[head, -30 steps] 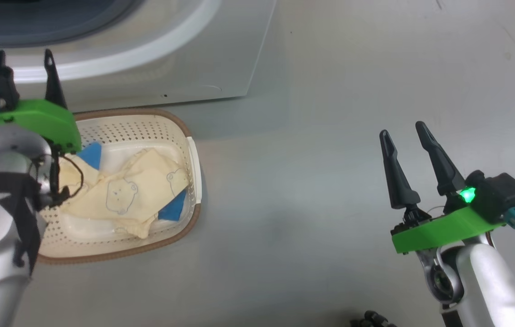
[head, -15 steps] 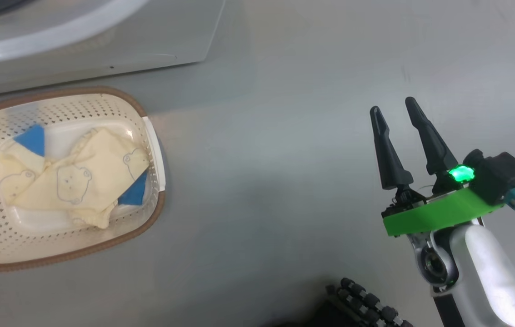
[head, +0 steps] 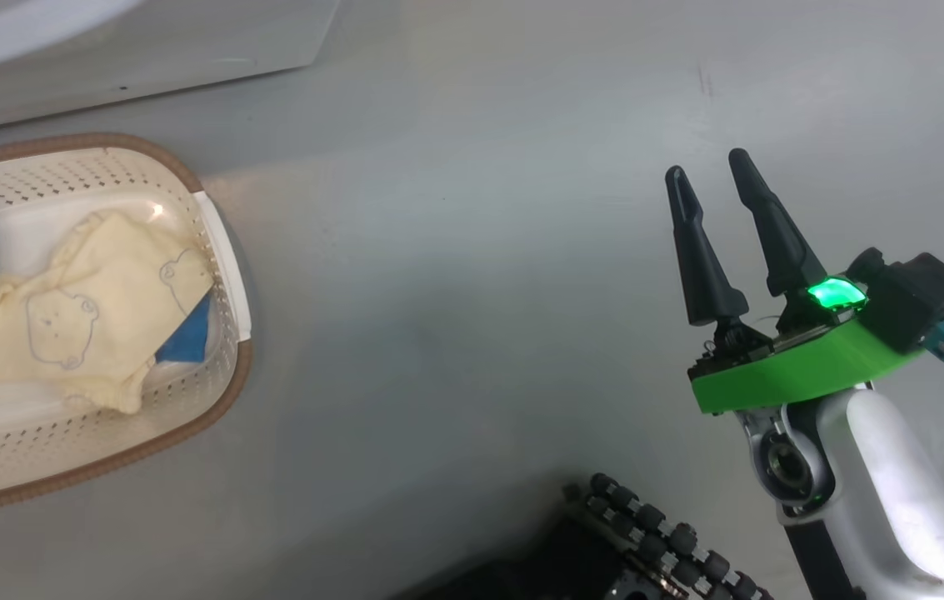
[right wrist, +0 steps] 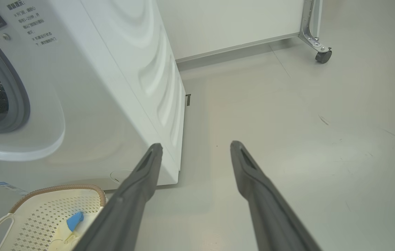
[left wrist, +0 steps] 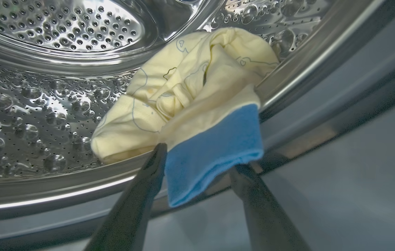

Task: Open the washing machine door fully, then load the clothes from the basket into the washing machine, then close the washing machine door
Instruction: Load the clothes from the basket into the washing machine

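Where perforated steel drum [left wrist: 44,104] curves, soft cream garment [left wrist: 190,87], left claw [left wrist: 199,157] spread

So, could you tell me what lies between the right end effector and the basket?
Just bare grey floor, seen in the head view, from the basket to the right end effector.

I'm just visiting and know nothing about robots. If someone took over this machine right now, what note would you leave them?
Left gripper: open, at the drum mouth. A garment lies on the drum's lip, its blue cuff hanging between the fingers.
Right gripper: open, empty, over the floor to the right of the basket.
The basket sits on the floor before the machine, with more clothes inside.
Done: door evidently open, one garment at the drum.
Left: get that garment fully in, load the rest, close the door.
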